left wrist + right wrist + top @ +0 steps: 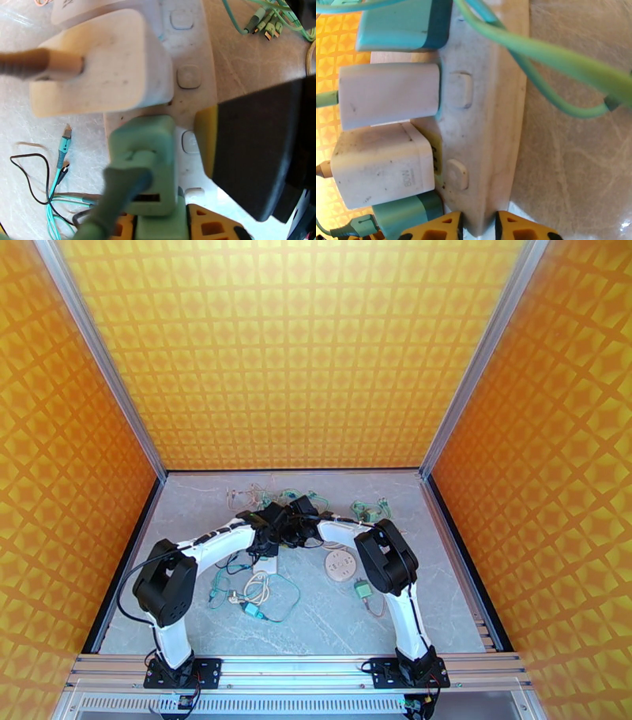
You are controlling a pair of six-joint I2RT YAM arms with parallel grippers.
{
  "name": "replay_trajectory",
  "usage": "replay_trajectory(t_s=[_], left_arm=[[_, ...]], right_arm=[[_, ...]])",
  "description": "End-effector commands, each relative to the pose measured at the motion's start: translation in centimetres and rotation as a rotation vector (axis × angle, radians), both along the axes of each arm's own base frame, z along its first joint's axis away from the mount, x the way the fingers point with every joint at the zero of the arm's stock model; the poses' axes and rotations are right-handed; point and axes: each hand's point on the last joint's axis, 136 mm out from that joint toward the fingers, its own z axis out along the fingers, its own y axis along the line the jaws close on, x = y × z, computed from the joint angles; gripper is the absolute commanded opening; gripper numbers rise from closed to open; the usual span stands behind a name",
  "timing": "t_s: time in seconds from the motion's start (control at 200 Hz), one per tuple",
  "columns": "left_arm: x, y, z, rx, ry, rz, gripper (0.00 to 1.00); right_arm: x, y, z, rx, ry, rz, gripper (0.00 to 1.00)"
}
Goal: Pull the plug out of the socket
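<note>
Because the green plug [144, 158] sits seated in the white power strip [195, 47] near the middle of the tabletop [332, 623], under the spot where the two wrists meet, the pull should run straight along the prongs and away from the strip's face, with no sideways rocking. The left end effector [160, 227] has its yellow fingertips set against either side of the plug's base, so it appears to be pinching the plug. The right end effector [478, 227] pinches the long side edge of the strip, which should stop it lifting with the plug. I judge that the right hold must be firm as the left draws back. The big white charger [102, 63] in the next socket, just beside the plug, leaves little room to wander. The plug's long axis stands square to the strip's face, prongs into the socket, and its dark green cable [118, 189] leaves the outer end.
</note>
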Motion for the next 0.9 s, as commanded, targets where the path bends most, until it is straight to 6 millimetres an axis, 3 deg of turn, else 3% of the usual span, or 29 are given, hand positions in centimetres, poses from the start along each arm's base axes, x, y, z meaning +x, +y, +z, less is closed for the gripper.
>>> replay_trajectory(t_s=[0.0, 0.195, 0.43, 0.68, 0.895], left_arm=[[-1.1, 0.2, 1.8, 0.015, 0.014, -0.008, 0.00], [-0.6, 1.6, 5.5, -0.029, -0.037, 0.032, 0.00], [-0.1, 6.0, 8.5, -0.081, -0.088, 0.133, 0.00], [1.0, 13.6, 9.5, -0.182, -0.162, 0.308, 0.02], [1.8, 18.7, 7.5, -0.391, -0.167, 0.481, 0.03]], right_arm=[[-3.3, -3.2, -6.8, -0.216, 0.148, -0.014, 0.26], [-3.4, -3.3, -6.8, -0.220, 0.143, -0.016, 0.27], [-3.1, -3.1, -6.5, -0.215, 0.136, -0.014, 0.27], [-3.0, -2.9, -6.2, -0.208, 0.134, -0.011, 0.27], [-3.0, -2.9, -5.7, -0.207, 0.125, -0.004, 0.28]])
